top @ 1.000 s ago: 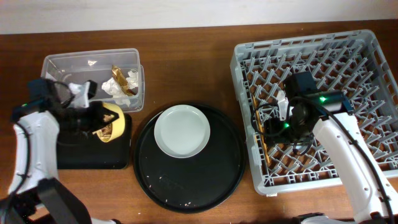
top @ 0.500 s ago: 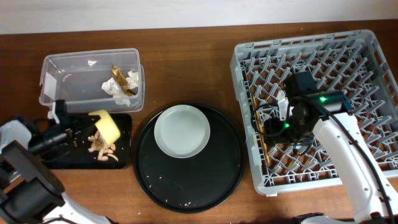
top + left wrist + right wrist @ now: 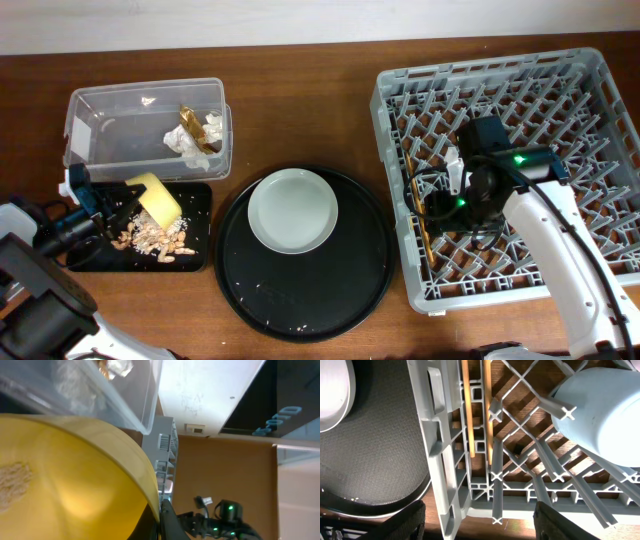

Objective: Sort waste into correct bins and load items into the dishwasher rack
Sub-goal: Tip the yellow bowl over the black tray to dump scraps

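My left gripper point(image 3: 122, 198) is shut on the rim of the small yellow bowl point(image 3: 155, 197), tipped on its side over the flat black tray point(image 3: 196, 252). The bowl fills the lower left of the left wrist view point(image 3: 65, 480). Beige food scraps point(image 3: 152, 237) lie on that tray. The clear tub point(image 3: 100, 118) holds white tissue point(image 3: 210, 125) and a brown-gold wrapper point(image 3: 190, 120). The pale grey plate point(image 3: 292, 209) sits on the round black tray point(image 3: 300, 300). My right gripper point(image 3: 480, 527) is open over the grey rack point(image 3: 590, 70); below it are the chopsticks point(image 3: 468, 410) and the light blue cup point(image 3: 605, 415). The pink cup is hidden.
The rack's front-left wall point(image 3: 442, 460) and upright pegs lie between my right fingers. The chopsticks point(image 3: 418, 215) lie along the rack's left side. The round black tray's edge point(image 3: 375, 490) reaches close to the rack. Brown table point(image 3: 300, 90) runs behind the trays.
The left arm swung down and left with the yellow bowl, tipping it. Food scraps spilled out onto the flat black tray and spread. The right arm has not moved.
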Tool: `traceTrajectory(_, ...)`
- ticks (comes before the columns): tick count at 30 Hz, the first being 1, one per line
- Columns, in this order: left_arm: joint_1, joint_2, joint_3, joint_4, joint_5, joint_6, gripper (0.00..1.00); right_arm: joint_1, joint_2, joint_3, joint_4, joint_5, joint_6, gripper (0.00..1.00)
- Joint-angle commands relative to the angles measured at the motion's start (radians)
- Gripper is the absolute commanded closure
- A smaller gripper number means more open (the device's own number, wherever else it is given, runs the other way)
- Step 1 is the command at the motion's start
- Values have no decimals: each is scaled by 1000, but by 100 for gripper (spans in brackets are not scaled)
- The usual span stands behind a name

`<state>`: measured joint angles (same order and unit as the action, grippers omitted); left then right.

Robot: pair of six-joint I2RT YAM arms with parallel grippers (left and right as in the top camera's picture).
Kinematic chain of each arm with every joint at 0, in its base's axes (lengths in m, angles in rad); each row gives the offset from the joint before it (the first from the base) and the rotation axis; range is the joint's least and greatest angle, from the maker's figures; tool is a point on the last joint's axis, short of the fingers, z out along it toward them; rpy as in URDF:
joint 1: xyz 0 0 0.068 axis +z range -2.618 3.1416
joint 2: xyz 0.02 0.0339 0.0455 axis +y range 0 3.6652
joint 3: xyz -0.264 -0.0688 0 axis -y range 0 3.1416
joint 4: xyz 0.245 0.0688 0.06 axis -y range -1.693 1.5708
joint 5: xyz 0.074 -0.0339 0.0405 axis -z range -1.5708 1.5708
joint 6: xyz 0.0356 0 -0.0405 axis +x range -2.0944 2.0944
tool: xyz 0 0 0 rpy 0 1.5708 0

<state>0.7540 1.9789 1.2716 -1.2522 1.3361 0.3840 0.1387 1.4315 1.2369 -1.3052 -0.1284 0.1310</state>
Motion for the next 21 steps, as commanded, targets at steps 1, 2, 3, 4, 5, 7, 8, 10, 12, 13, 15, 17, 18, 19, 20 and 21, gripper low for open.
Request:
traceTrajectory(1, 4, 9, 2, 10, 33, 77, 100, -5, -18, 7, -1, 9, -4, 30)
traceTrajectory(2, 4, 8, 2, -33, 69, 100, 100, -5, -18, 7, -2, 9, -4, 30)
traceTrajectory(3, 3, 7, 2, -101, 126, 277, 100, -4, -18, 7, -5, 9, -4, 30)
traceTrajectory(4, 4, 7, 2, -123, 135, 334, 100, -5, -18, 7, -6, 9, -4, 30)
traceTrajectory(5, 4, 7, 2, -110, 130, 335, 100, -5, -18, 7, -8, 9, -4, 30)
traceTrajectory(7, 4, 7, 2, -136, 163, 298, 100, -5, -18, 7, -9, 9, -4, 30)
traceTrajectory(8, 2, 6, 2, -176, 189, 402, 100, -5, -18, 7, -10, 9, -4, 30)
traceTrajectory(10, 3, 7, 2, -170, 172, 403, 100, -5, -18, 7, -9, 9, -4, 30)
traceTrajectory(12, 3, 7, 2, -209, 212, 322, 100, -5, -18, 7, -10, 9, -4, 30)
traceTrajectory(13, 3, 7, 2, -229, 223, 380, 100, -5, -18, 7, -13, 9, -4, 30)
traceTrajectory(15, 2, 7, 3, -254, 179, 379, 100, -5, -18, 7, -13, 9, -4, 30)
traceTrajectory(17, -13, 6, 5, -318, 113, 483, 100, -5, -18, 7, -13, 9, -4, 30)
traceTrajectory(18, -24, 5, 5, -351, 97, 533, 100, -5, -18, 7, -13, 9, -4, 30)
traceTrajectory(19, -37, 2, 5, -378, 80, 568, 100, -5, -18, 7, -13, 8, -4, 30)
traceTrajectory(20, -58, -3, 6, -407, 66, 602, 100, -4, -18, 7, -15, 8, -3, 30)
traceTrajectory(21, -95, -11, 6, -414, 56, 610, 100, -4, -18, 7, -17, 8, -3, 30)
